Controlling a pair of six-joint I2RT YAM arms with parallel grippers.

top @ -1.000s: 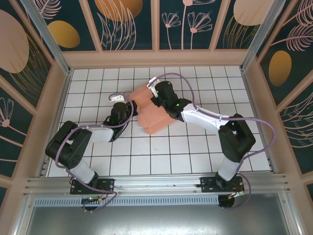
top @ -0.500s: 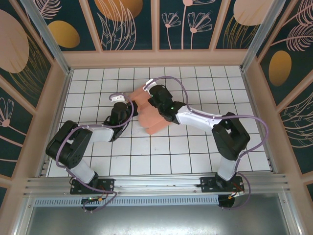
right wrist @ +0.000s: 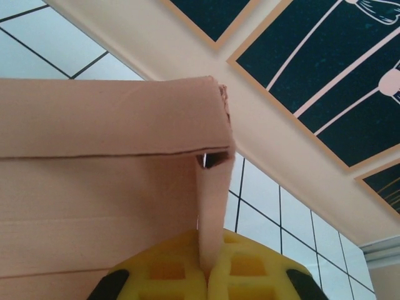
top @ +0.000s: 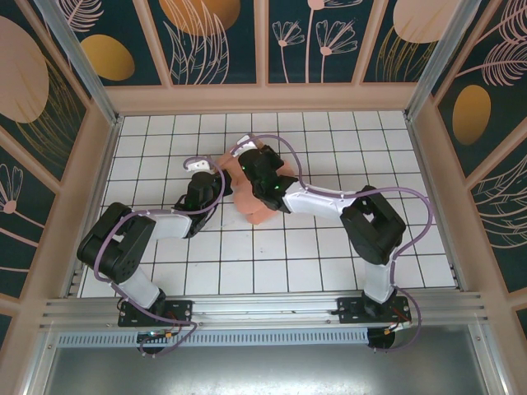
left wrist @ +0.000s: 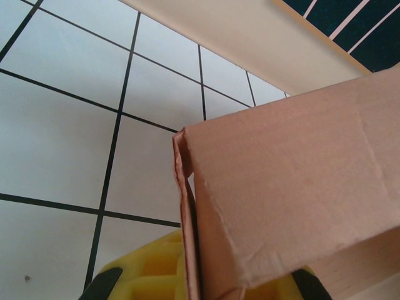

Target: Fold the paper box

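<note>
The left gripper [left wrist: 187, 284] is clamped on the paper box [top: 257, 207] wall, seemingly anchoring it, while the right gripper [right wrist: 209, 275] pinches a thin flap [right wrist: 212, 206], probably to fold it.

We note paper box [right wrist: 106, 187]: thin cardboard, matt, fine fibrous grain, cut edges slightly fuzzy. Yellow pads [right wrist: 169, 269]: moulded, rubbery-looking, matt, w/ square recesses. Table [left wrist: 56, 150]: smooth white top, dark grid lines, faint sheen. Rail [top: 263, 309] along table's near edge: bare silver metal, ribbed.
</note>
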